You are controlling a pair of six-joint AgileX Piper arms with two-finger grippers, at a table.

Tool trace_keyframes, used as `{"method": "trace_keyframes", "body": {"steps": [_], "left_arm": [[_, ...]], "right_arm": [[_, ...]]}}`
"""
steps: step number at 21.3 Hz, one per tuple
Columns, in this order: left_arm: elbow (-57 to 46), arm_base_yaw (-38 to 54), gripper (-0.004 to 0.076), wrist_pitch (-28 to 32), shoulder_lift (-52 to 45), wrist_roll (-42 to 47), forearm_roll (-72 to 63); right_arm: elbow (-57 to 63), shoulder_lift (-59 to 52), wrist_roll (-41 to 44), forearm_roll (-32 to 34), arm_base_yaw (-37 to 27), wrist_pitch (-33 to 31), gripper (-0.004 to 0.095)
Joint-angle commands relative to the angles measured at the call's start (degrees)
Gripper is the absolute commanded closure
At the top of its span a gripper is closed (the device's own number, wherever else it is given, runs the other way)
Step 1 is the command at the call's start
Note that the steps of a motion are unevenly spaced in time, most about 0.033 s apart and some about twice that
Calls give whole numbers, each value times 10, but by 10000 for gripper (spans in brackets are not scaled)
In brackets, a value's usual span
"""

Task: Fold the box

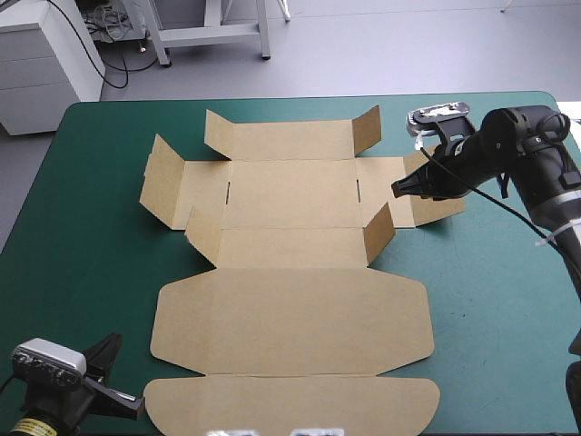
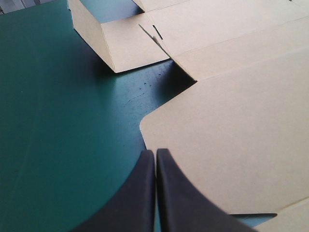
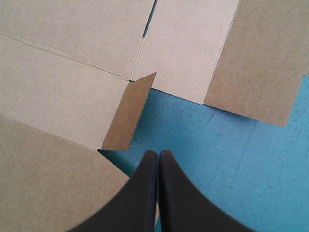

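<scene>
Few steps are done: the box (image 1: 290, 318) lies flat, central on the counter (image 1: 82, 236), only small corner flaps (image 1: 379, 234) lifted, nothing tucked, while the left end effector (image 2: 155, 153) and right end effector (image 3: 158, 153) stand pressed together, empty.

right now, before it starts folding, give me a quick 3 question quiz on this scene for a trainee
1. True or false: the box already has all its walls raised and tucked.
2. Pick one: the right gripper is
A) by the box's right side flap
B) by the box's left side flap
C) at the box's near edge
3. Fill in: the left gripper has its fingers ___ (open or shut).

Key: 1 false, the sheet lies mostly flat with only small flaps tilted up; 2 A; 3 shut.
</scene>
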State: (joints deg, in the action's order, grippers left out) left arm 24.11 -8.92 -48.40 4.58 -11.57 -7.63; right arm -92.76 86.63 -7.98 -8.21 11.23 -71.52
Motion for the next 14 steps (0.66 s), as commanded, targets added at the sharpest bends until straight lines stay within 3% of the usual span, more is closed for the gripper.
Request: {"method": "trace_keyframes", "body": {"steps": [1, 6, 14], "left_arm": [[19, 2, 732, 40, 7, 4, -10], [19, 2, 732, 40, 7, 4, -10], [19, 2, 732, 40, 7, 4, -10]], "right_arm": [[-18, -20, -15, -9, -1, -2, 802], [-18, -13, -30, -33, -1, -2, 441], [-18, 45, 3, -57, -1, -2, 428]]}}
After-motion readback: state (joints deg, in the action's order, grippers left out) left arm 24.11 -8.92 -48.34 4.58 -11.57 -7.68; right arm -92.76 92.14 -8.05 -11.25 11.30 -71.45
